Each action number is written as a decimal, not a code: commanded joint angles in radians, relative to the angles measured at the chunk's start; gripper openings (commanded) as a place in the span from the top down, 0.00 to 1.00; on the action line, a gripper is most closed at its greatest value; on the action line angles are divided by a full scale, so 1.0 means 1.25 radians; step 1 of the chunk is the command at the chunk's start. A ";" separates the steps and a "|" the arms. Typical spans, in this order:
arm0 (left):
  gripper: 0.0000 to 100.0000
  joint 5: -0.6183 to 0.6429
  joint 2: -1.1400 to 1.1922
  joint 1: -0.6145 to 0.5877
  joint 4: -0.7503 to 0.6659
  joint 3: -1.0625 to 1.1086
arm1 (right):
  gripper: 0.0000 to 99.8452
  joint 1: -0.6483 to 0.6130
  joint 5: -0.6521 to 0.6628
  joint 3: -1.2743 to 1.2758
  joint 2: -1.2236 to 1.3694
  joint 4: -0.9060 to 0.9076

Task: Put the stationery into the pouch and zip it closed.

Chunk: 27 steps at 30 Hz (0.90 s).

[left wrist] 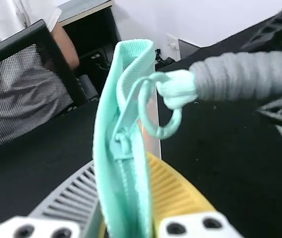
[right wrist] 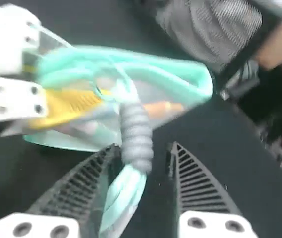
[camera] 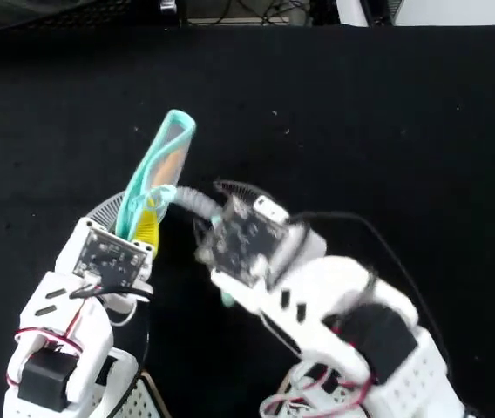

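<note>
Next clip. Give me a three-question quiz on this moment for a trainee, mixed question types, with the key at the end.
1. True or false: the pouch lies flat, with neither arm touching it.
2. Multiple choice: the grey-wrapped zip pull leads from the pouch to
A. the right pincer
B. a person's hand
C. nothing, it hangs loose
3. Fill in: the left pincer is shut on the ____, holding it up on edge.

Key
1. False. The left pincer holds it up on edge.
2. A
3. pouch
</note>
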 commanded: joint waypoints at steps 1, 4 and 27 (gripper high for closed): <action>0.97 -0.015 0.001 0.064 0.034 -0.004 | 0.85 -0.042 -0.063 0.033 -0.056 -0.069; 0.97 -0.033 0.001 0.101 0.060 -0.006 | 0.85 -0.041 -0.098 0.095 -0.088 -0.128; 0.97 -0.043 0.002 0.118 0.068 0.001 | 0.95 -0.039 -0.098 0.235 -0.114 -0.279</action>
